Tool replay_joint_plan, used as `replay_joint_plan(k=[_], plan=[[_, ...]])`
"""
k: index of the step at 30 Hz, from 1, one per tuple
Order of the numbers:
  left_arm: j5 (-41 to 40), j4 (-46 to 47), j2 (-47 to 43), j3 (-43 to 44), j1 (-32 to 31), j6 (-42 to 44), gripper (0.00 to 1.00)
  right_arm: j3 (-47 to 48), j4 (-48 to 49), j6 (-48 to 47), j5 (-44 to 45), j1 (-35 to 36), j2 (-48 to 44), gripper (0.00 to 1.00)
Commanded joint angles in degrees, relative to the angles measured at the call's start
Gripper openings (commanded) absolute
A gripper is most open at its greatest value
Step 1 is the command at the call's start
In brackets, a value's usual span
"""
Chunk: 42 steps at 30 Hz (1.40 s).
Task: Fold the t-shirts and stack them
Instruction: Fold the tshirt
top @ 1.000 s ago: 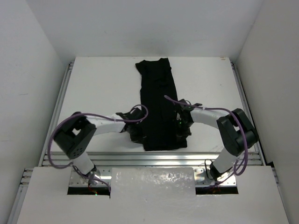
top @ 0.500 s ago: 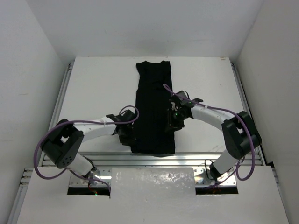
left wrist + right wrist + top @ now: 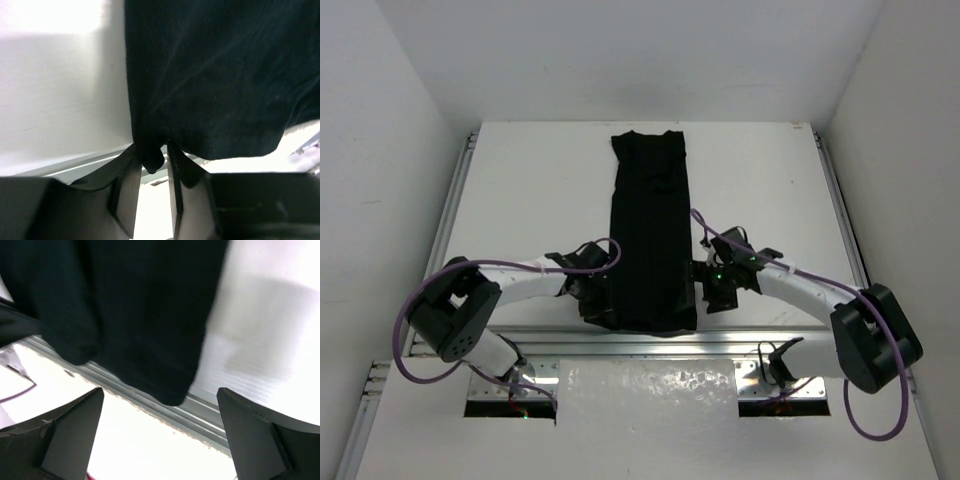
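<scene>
At the near edge of the white flat worktop (image 3: 520, 200), just beyond the silver aluminium rail (image 3: 620, 343) that runs across it, the left tool (image 3: 588, 296) sits at the near left corner of the plain black soft-fabric t-shirt (image 3: 650, 240). The left wrist view shows this tool (image 3: 151, 156) closing on a small bunch of the hem. A dark lump of cloth bulges out between its two fingers (image 3: 125, 185), and the rest of the hem spreads flat to the right of the lump.

The right tool (image 3: 712, 290) lies just beside the near right corner of the t-shirt. From above I cannot tell whether it touches the cloth. In its own wrist view the fingers (image 3: 70, 425) are spread wide with nothing between them, and the rounded corner of the hem (image 3: 170, 390) lies past the fingertips, over the rail. The right part of that view is blurred.

Loose purple cables (image 3: 420, 300) loop along both white arms, which reach in from either side so that the two tools flank the garment's near end.

The t-shirt is folded lengthwise into a long narrow strip. It lies flat on the worktop, midway between the arms, and runs straight away from the near edge. No sleeve sticks out along either side. Its far end stops close to the far edge of the worktop, with a slightly uneven outline there.
</scene>
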Motion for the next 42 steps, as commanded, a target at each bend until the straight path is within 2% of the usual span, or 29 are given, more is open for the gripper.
replay_joint_plan(k=[1,4,9,11,15,17,19,21,27,30,35,42], plan=[[1.15,1.93,2.58,-1.94,0.36,3.03,0.23,-4.60,5.80,2.62,-3.96,-0.47,0.21,0.91],[1.94,2.90,3.47,-2.47,0.36,3.73,0.12,-6.81,8.53,3.69,-3.09,-0.39,1.96,0.79],[3.87,3.96,3.12,-3.26,0.36,4.87,0.04,-11.64,15.55,6.58,-4.49,-0.39,3.55,0.66],[4.40,4.40,3.12,-3.44,0.36,5.22,0.03,-11.74,18.19,7.38,-4.84,-0.39,3.99,0.54],[5.89,5.18,3.21,-3.61,0.36,6.01,0.00,-10.25,18.64,8.17,-5.81,-0.39,6.36,0.38],[7.47,6.50,3.12,-3.44,0.36,6.54,0.00,-10.07,17.94,8.08,-5.63,0.14,6.54,0.37],[7.65,6.94,2.86,-3.00,0.36,6.63,0.00,-10.50,17.59,7.65,-5.02,0.23,5.84,0.22],[8.79,7.38,1.99,-2.65,0.45,6.72,0.00,-9.98,16.54,7.29,-4.05,0.23,4.70,0.00],[6.43,4.40,-6.01,-0.89,0.36,5.40,0.00,-4.54,2.85,5.28,0.09,0.32,-2.68,0.01],[4.58,2.74,-9.18,0.77,0.45,5.40,0.00,-2.34,0.37,5.18,-0.27,0.32,-4.97,0.04],[2.30,-2.00,-9.97,7.79,0.45,6.89,0.00,6.18,-4.11,4.13,-0.10,0.23,-3.39,0.02],[-9.03,-11.33,-8.57,21.06,0.98,8.91,0.00,18.56,-8.07,2.11,2.54,-0.03,1.08,0.01]])
